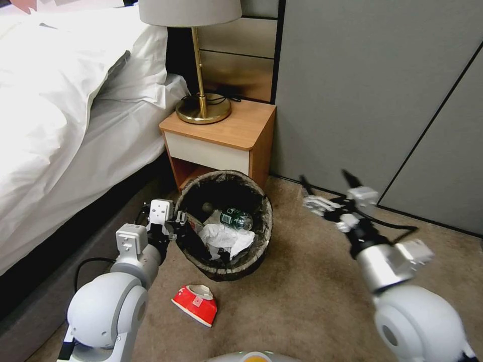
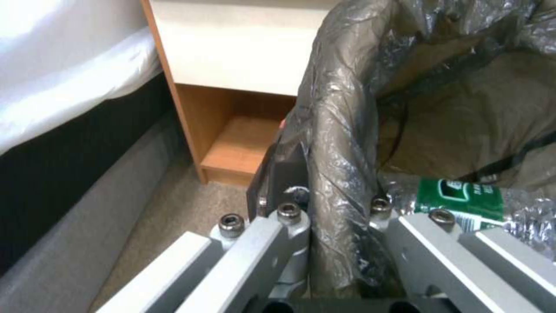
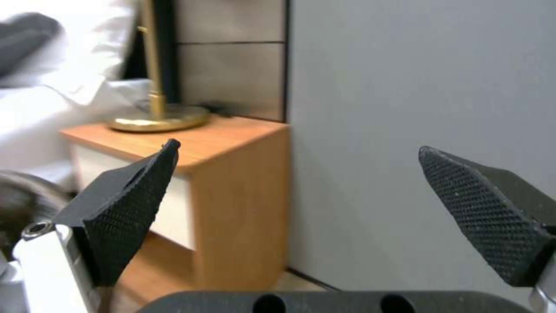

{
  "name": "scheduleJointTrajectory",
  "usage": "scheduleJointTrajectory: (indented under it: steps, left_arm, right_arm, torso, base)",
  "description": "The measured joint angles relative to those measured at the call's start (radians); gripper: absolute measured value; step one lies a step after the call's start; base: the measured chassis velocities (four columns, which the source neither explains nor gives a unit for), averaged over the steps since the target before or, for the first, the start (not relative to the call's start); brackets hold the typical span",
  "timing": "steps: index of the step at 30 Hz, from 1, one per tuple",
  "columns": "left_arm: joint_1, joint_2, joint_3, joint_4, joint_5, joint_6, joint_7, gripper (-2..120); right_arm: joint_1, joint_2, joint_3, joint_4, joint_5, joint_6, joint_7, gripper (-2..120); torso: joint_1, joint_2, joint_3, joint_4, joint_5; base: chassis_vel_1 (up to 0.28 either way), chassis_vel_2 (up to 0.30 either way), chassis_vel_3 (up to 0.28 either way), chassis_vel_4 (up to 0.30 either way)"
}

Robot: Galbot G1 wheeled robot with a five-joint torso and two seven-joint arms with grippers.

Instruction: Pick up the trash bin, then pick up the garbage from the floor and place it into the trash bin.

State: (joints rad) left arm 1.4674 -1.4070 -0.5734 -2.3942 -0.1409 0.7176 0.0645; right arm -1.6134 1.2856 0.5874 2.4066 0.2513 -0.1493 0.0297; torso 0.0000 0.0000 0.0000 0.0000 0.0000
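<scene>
1. Head view: our left gripper (image 1: 183, 226) clamps the trash bin (image 1: 225, 223) by its left rim.
2. Our right gripper (image 1: 327, 183), spread wide, hangs off to the bin's right.
3. The red carton (image 1: 195, 303) lies below and in front of both; the left arm is nearer.

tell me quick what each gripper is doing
left gripper: shut on the trash bin rim.
right gripper: open, holding nothing.
</scene>
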Motion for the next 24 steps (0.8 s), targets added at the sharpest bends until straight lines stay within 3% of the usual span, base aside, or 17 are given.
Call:
scheduleJointTrajectory:
  steps: [4, 10, 24]
  left_arm:
    - [0.006, -0.001, -0.008, -0.007, -0.009, 0.003, -0.012, 2]
    - [0.010, -0.004, -0.009, -0.011, -0.008, 0.012, -0.016, 2]
    - [0.016, -0.011, -0.014, -0.021, -0.005, 0.017, -0.027, 2]
  right_arm:
    - [-0.103, 0.036, 0.057, -0.041, -0.049, 0.117, -0.009, 100]
    - [-0.148, 0.059, 0.069, -0.080, -0.085, 0.202, -0.010, 100]
    - [-0.165, 0.059, 0.075, -0.100, -0.077, 0.230, -0.012, 100]
  torso:
    - [0.000, 0.000, 0.000, 0.0000, 0.0001]
    - [0.000, 0.000, 0.000, -0.0001, 0.0001]
    - [0.000, 0.000, 0.000, 0.0000, 0.0001]
  base:
    - [0.000, 0.000, 0.000, 0.000]
    - [0.000, 0.000, 0.000, 0.000]
    - [0.008, 0.006, 0.008, 0.007]
